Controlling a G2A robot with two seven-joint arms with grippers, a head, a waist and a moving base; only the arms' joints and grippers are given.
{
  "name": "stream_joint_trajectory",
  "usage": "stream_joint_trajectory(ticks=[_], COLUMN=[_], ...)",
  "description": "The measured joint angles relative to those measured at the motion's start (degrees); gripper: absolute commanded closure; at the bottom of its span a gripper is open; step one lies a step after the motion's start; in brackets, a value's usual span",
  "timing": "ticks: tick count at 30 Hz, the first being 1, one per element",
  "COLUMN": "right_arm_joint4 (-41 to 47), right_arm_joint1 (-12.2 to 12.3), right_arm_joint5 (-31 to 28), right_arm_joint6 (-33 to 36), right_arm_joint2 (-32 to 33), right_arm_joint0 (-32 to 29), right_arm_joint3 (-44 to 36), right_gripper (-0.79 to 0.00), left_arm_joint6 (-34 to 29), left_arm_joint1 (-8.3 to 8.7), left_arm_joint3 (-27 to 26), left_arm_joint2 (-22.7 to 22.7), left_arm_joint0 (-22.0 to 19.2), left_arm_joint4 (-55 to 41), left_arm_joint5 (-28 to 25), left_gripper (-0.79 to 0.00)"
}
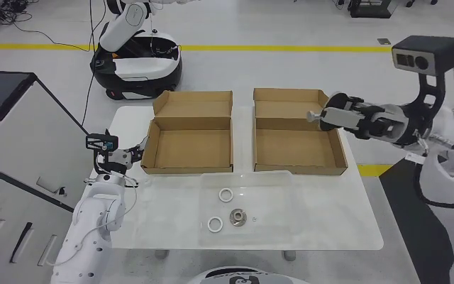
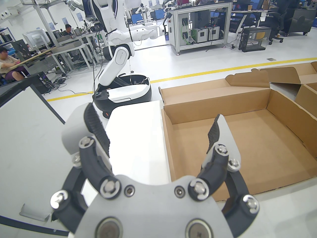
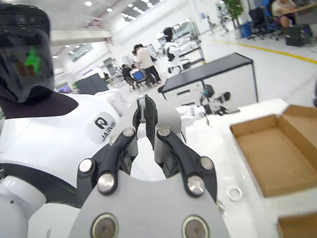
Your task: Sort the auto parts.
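While the right gripper (image 1: 319, 116) hangs high up, short of the right box (image 1: 298, 170), fingers clenched on a bolt (image 3: 141, 110), the bolt lies along the fingers, roughly level. Drop looks forward and down. Left gripper (image 2: 153, 120), fingers spread, sits well away from that box.

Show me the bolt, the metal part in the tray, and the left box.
bolt (image 3: 141, 110), right wrist view, on its threaded shaft.
metal part (image 1: 237, 216), top view, on its middle.
left box (image 1: 188, 149), top view, on its bare floor.
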Motion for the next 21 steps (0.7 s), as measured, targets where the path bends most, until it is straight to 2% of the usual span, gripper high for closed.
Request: stream_joint_trajectory(ticks=[3,6,10,14,17,21], right_arm_joint4=[-8.1,-18.7,-31.4,-41.3,-48.6,-56.0], right_arm_joint1=[1.2,2.5,3.8,4.6,4.6,3.7], right_arm_joint5=[10.2,18.9,25.1,25.3,23.8,21.6], right_arm_joint6=[5.6,12.4,19.9,25.2,26.5,26.4], right_arm_joint2=[6.0,8.9,6.9,0.4,-7.3,-20.9], right_arm_joint0=[0.5,3.0,8.3,15.7,22.4,32.3], right_arm_joint3=[-1.3,-3.2,-3.2,-1.1,2.0,8.5], right_gripper=[0.0,0.0,0.0,0.0,0.0,0.0], left_arm_joint6=[0.0,0.0,0.0,0.0,0.0,0.0], left_arm_joint1=[0.0,0.0,0.0,0.0,0.0,0.0], left_arm_joint3=[0.0,0.0,0.0,0.0,0.0,0.0], left_arm_joint2=[0.0,0.0,0.0,0.0,0.0,0.0], left_arm_joint0=[0.0,0.0,0.0,0.0,0.0,0.0], left_arm_joint4=[0.0,0.0,0.0,0.0,0.0,0.0], left_arm_joint5=[0.0,0.0,0.0,0.0,0.0,0.0], left_gripper=[-0.785,-0.785,-0.785,-0.785,-0.785,-0.785])
